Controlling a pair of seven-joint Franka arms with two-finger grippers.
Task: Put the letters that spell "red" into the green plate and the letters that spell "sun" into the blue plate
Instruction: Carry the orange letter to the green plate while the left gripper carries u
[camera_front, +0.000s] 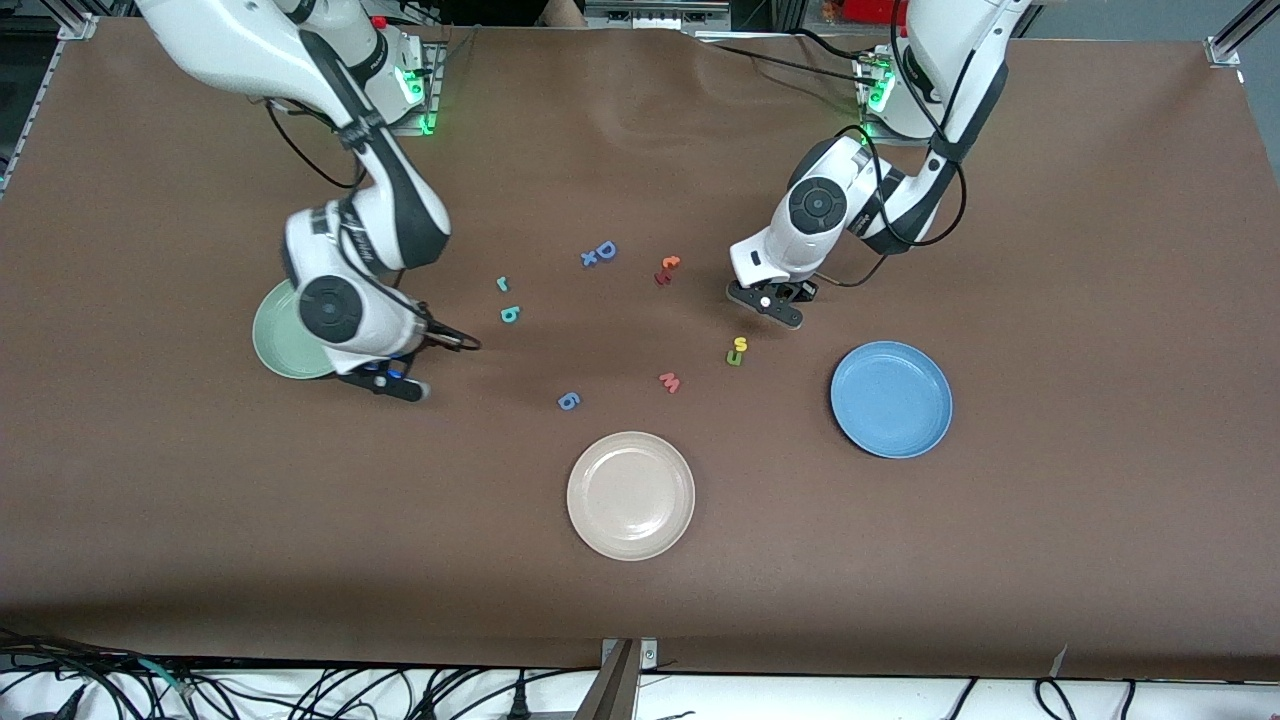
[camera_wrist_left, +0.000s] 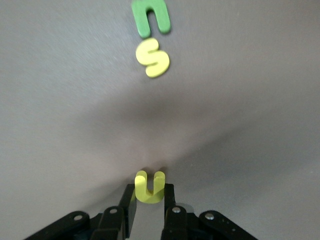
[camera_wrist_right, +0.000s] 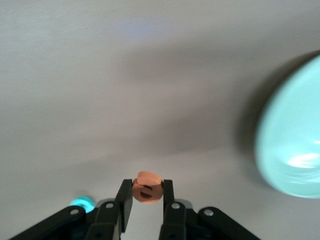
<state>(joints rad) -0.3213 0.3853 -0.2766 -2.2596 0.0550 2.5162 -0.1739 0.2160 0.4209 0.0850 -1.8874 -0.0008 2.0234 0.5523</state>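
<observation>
The left gripper (camera_wrist_left: 149, 200) has its fingers (camera_wrist_left: 127, 202) clamped on the yellow "n" (camera_wrist_left: 149, 187), pinched at its closed end with both legs pointing away from the wrist. It is over bare desk (camera_front: 1050, 250) toward the left arm's end, between the red-and-orange pair (camera_front: 667, 269) and the blue plate (camera_front: 891, 399). The right gripper (camera_wrist_right: 146, 200) has its fingers (camera_wrist_right: 124, 199) clamped on the orange "e" (camera_wrist_right: 147, 188), a small rounded piece gripped by its sides, over the desk just beside the green plate (camera_front: 280, 345).

By my reading the task is barely begun. All three plates look empty as far as they show, though the right arm covers part of the green one. Two letters are picked up and neither is delivered.

Left for "sun": the yellow "s" (camera_front: 740, 344) and green "u" (camera_front: 735, 358) lie touching on the desk, near the blue plate and farther from the camera than it. Left for "red": the teal "r" (camera_front: 502, 284) and teal "d" (camera_front: 510, 314) lie close together mid-desk, the "d" nearer the camera.

The letters are tiny, flat, bright pieces. The plates are round, shallow-rimmed and far larger, mint-green, medium blue and beige.
</observation>
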